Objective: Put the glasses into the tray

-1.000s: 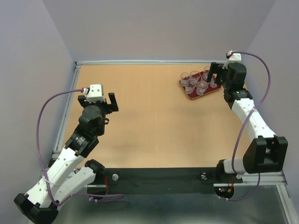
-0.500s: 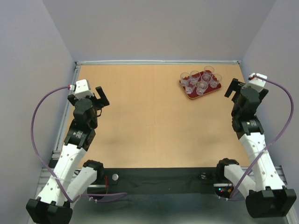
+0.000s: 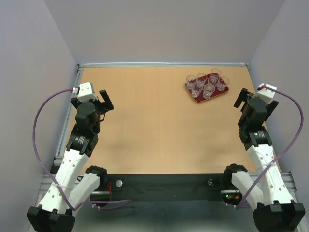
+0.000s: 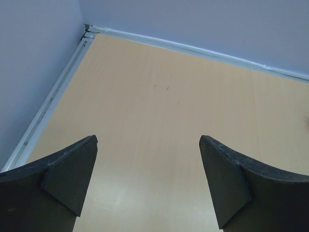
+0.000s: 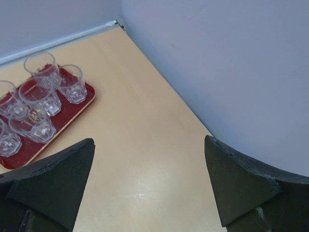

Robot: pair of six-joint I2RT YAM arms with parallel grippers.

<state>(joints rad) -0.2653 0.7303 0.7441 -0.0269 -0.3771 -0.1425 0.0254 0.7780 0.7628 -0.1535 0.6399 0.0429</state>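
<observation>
The dark-red tray (image 3: 198, 100) lies at the far right of the table with several clear glasses (image 3: 209, 89) standing upright in it. In the right wrist view the tray (image 5: 17, 155) and its glasses (image 5: 41, 94) are at the left edge. My right gripper (image 3: 255, 99) is open and empty, near the right wall, well to the right of and nearer than the tray; it also shows in the right wrist view (image 5: 149, 140). My left gripper (image 3: 90, 99) is open and empty at the table's left side, over bare table in the left wrist view (image 4: 148, 139).
Pale walls enclose the table on the left, far and right sides, with a metal rail (image 4: 53, 94) along the left and far edges. The black base strip (image 3: 164, 186) runs along the near edge.
My right gripper has drawn back from the tray to the right wall, leaving the glasses standing. My left arm moved only slightly left. Both have barely moved in the last half second.
</observation>
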